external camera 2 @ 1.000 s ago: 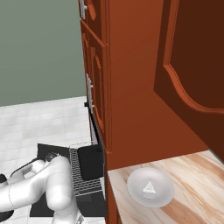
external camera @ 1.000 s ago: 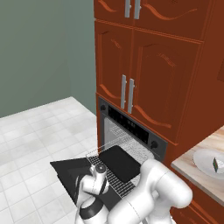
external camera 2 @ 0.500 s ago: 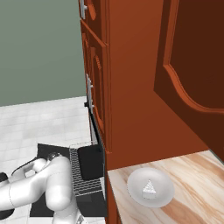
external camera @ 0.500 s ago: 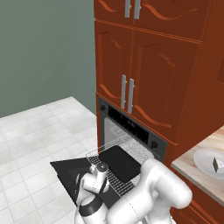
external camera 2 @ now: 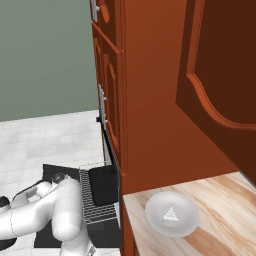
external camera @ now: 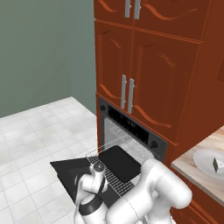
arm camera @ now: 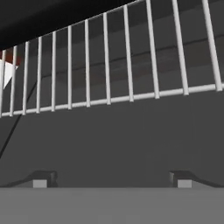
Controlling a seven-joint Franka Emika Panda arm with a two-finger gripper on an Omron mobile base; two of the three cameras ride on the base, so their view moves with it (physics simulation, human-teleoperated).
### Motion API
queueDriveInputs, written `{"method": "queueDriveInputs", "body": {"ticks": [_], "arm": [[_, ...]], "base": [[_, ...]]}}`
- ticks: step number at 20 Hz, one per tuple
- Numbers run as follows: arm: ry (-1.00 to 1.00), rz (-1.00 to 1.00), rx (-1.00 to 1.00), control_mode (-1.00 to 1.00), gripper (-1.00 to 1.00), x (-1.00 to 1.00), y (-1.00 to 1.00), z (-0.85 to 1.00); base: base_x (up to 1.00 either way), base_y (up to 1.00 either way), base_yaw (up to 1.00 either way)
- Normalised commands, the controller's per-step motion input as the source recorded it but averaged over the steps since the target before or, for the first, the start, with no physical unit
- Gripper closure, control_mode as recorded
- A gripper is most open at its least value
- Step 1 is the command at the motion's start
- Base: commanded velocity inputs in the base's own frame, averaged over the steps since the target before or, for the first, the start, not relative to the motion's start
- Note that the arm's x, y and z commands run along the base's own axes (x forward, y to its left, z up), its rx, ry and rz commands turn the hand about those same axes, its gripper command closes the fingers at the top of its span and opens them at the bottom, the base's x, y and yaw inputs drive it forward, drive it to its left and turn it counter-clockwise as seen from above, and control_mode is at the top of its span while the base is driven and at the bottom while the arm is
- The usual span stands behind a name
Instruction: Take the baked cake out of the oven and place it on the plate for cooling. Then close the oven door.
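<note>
Pincer (arm camera: 112, 177) spread wide, empty, low over the open oven door (external camera: 72, 175) under the wire rack (arm camera: 109, 65); cake (external camera 2: 171, 214) already on plate (external camera 2: 155, 222) on the surface, so I'd get under the door edge and push up evenly.

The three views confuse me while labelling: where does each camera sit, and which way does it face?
Left base view: behind-left, facing the oven; the arm rises lower right.
Right base view: behind-right, along the cabinets, over the plate holding the cake; arm lower left.
Hand view: low on the hand, facing the wire rack; open fingers at the bottom.
Both base views share rack, tray, plate.
</note>
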Motion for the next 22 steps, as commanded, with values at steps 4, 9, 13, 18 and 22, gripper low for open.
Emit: {"method": "queueDriveInputs", "body": {"ticks": [4,9,13,18,22], "arm": [[0.00,0.00,-0.11,-1.00,-1.00,0.30,-0.21,-0.16],[0.00,0.00,-0.10,-1.00,-1.00,0.34,-0.25,-0.15],[0.00,0.00,-0.09,-1.00,-1.00,0.36,-0.29,-0.15],[0.00,0.00,-0.09,-1.00,-1.00,0.35,-0.30,-0.19],[0.00,0.00,-0.08,-1.00,-1.00,0.34,-0.32,-0.21]], "base": [[0.00,0.00,0.00],[0.00,0.00,0.00],[0.00,0.00,0.00],[0.00,0.00,0.00],[0.00,0.00,0.00]]}}
